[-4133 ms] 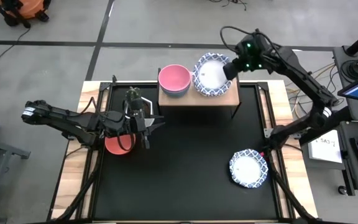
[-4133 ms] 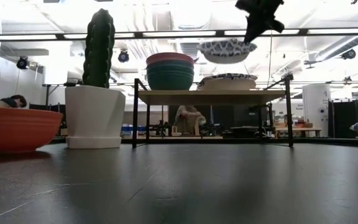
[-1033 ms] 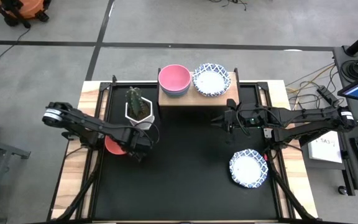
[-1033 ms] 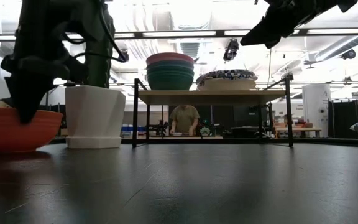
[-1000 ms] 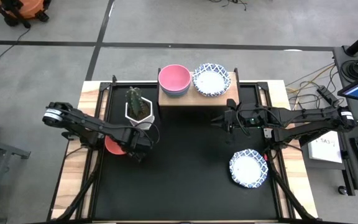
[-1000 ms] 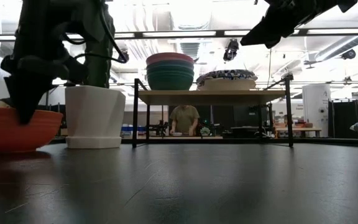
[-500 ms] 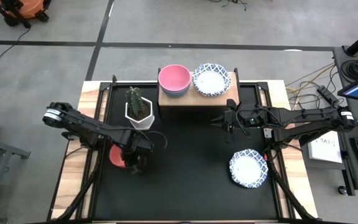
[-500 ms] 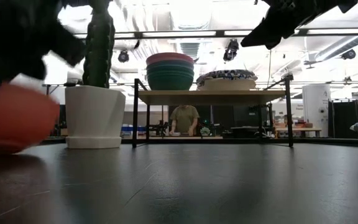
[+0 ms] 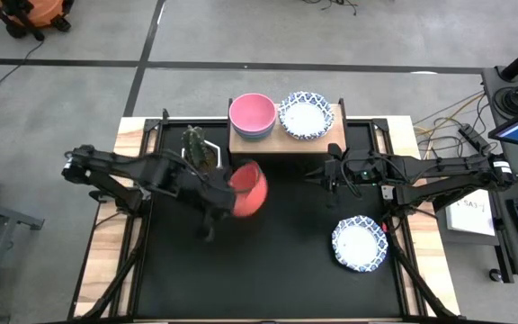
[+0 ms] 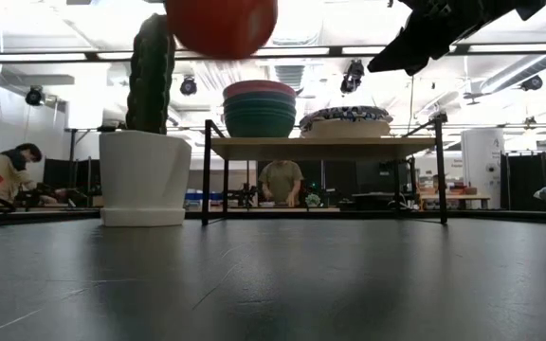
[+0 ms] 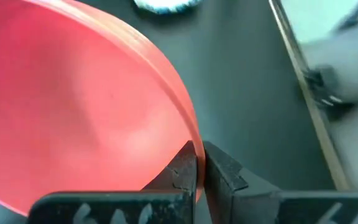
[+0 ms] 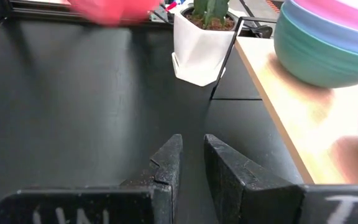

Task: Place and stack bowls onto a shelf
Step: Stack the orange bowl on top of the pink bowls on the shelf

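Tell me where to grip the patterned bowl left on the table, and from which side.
Take the patterned bowl by its rim, one finger inside and one outside, coming down from above. It sits upright with its white inside open and clear table around it. The right gripper is nearer; the left gripper already pinches the red bowl's rim that way.

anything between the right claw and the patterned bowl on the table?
Nothing: high view shows only bare black tabletop between the right claw and the patterned bowl.

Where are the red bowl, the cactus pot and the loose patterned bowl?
red bowl [image 9: 250,190]: high view, its tilted inside.
cactus pot [image 10: 144,178]: low view, white front wall.
patterned bowl [image 9: 360,245]: high view, white inside, on the table.
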Controlling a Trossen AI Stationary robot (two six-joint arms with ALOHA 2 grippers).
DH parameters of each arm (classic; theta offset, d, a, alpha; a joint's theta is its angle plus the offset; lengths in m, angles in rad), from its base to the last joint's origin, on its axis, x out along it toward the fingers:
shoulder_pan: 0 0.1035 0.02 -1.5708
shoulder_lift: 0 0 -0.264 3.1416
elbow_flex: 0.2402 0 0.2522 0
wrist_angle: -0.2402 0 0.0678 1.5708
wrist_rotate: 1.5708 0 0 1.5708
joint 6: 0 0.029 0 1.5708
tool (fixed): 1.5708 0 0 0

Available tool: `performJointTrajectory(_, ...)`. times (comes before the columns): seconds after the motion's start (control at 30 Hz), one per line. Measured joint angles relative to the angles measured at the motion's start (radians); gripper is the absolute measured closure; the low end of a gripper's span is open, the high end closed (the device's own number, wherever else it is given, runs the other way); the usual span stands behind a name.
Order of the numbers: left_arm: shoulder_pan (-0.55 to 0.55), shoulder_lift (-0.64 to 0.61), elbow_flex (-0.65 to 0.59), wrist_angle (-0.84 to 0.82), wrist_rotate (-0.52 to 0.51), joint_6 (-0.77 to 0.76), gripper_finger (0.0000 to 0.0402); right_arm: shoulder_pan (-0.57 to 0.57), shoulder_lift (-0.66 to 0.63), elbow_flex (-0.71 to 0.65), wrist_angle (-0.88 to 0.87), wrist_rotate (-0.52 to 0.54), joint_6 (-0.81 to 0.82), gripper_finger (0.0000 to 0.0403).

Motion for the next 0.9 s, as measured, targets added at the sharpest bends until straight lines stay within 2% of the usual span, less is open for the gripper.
performJointTrajectory(0.13, 0.048, 0.001, 0.131, 0.02, -0.175, 0.182, 0.0401, 0.0, 0.0, 0.0, 0.0, 0.0, -0.002, 0.0346)
performJointTrajectory(0.23, 0.115, 0.001, 0.191, 0.05, -0.248, 0.29, 0.0401, 0.0, 0.0, 0.0, 0.0, 0.0, -0.002, 0.0346)
performJointTrajectory(0.43, 0.322, 0.002, 0.219, 0.116, -0.239, 0.404, 0.0401, 0.0, 0.0, 0.0, 0.0, 0.0, -0.012, 0.0346)
performJointTrajectory(0.63, 0.519, 0.004, 0.174, 0.131, -0.222, 0.417, 0.0401, 0.0, 0.0, 0.0, 0.0, 0.0, -0.012, 0.0346)
performJointTrajectory(0.77, 0.579, 0.003, 0.171, 0.163, -0.212, 0.416, 0.0401, 0.0, 0.0, 0.0, 0.0, 0.0, -0.02, 0.0346)
performJointTrajectory(0.9, 0.6, 0.003, 0.169, 0.173, -0.126, 0.417, 0.0401, 0.0, 0.001, 0.0, 0.0, 0.0, -0.028, 0.0346)
